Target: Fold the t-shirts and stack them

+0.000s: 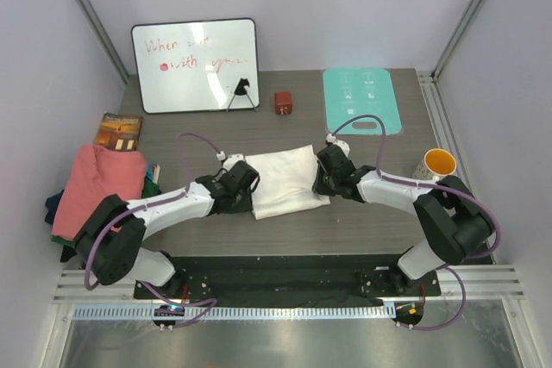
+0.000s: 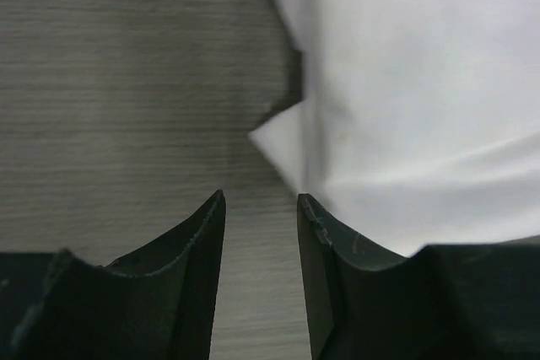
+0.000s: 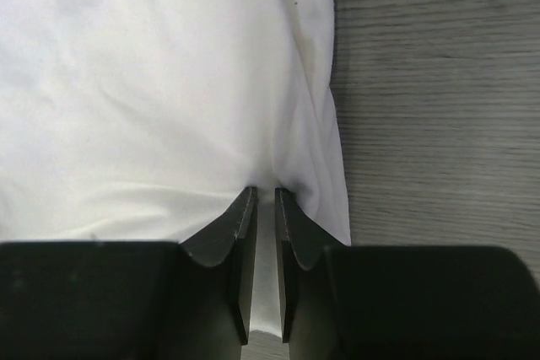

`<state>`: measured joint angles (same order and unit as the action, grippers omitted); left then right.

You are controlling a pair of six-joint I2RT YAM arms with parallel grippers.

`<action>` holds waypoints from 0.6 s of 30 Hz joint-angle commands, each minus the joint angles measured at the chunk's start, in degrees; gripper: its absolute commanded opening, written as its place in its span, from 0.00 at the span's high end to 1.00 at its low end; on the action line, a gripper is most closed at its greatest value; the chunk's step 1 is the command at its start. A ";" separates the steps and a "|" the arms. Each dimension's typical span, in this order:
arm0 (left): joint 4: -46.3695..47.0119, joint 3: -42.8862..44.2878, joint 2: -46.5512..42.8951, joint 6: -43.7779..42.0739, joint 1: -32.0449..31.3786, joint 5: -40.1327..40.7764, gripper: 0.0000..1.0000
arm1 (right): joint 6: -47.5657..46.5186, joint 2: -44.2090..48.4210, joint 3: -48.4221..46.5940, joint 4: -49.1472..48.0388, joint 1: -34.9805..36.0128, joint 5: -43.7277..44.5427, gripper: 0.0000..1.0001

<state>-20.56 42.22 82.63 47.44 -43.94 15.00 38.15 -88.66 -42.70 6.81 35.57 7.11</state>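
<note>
Nearest the camera, both arms were bent with their elbows thrown outward and their forearms running low over the wooden table (image 1: 371, 223) toward its middle. Between them lay the white t-shirt (image 1: 281, 180), folded into a flat block a little longer across the table than front to back and turned slightly off square; which end was the neck could not be told.

At the shirt's left edge the left gripper (image 1: 248, 190) sat level with the tabletop. From its wrist camera the left gripper (image 2: 260, 198) stood with a clear gap between its fingers (image 2: 190, 246), bare wood in that gap and a pointed corner of the white t-shirt (image 2: 405, 107) just ahead; it held nothing.

At the right edge the right gripper (image 1: 322, 180) also lay low. Its wrist view showed the right gripper (image 3: 265, 191) drawn narrow, its fingers (image 3: 228, 238) pinching a fold of the white t-shirt (image 3: 143, 82) near the hem.

Along the table's left edge, well apart, a salmon-pink t-shirt (image 1: 99, 183) lay heaped over darker shirts (image 1: 55, 208). On the right stood a cup (image 1: 435, 164) with a yellow inside.

Farther back lay a brown book (image 1: 119, 131), a small red-brown box (image 1: 283, 102) and a teal mat (image 1: 362, 101) whose white print was too small to read. Against the back wall leaned a whiteboard (image 1: 195, 65) with red handwriting, "When" and "with" legible, the rest too faint.
</note>
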 commanded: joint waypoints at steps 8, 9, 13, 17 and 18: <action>-11.37 0.33 -11.70 -3.06 6.50 0.04 0.46 | -2.29 -1.42 2.80 14.37 -2.00 4.40 0.79; -10.04 -0.37 -11.27 -2.88 7.02 -1.98 0.46 | -2.47 -1.51 2.53 14.37 -2.00 4.23 0.79; -1.01 -4.76 -8.55 -2.00 9.57 -7.16 0.46 | -2.91 -1.78 2.44 14.46 -2.00 3.96 0.79; 12.18 -9.95 -6.17 -0.08 13.79 -20.16 0.47 | -3.26 -2.21 2.71 14.29 -2.00 3.70 0.79; 14.73 -11.61 -5.03 0.54 15.45 -24.98 0.47 | -3.26 -2.30 2.71 14.20 -2.00 3.70 0.79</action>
<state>-20.93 34.98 75.24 45.93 -32.69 5.93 37.36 -87.42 -42.65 10.04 34.26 8.05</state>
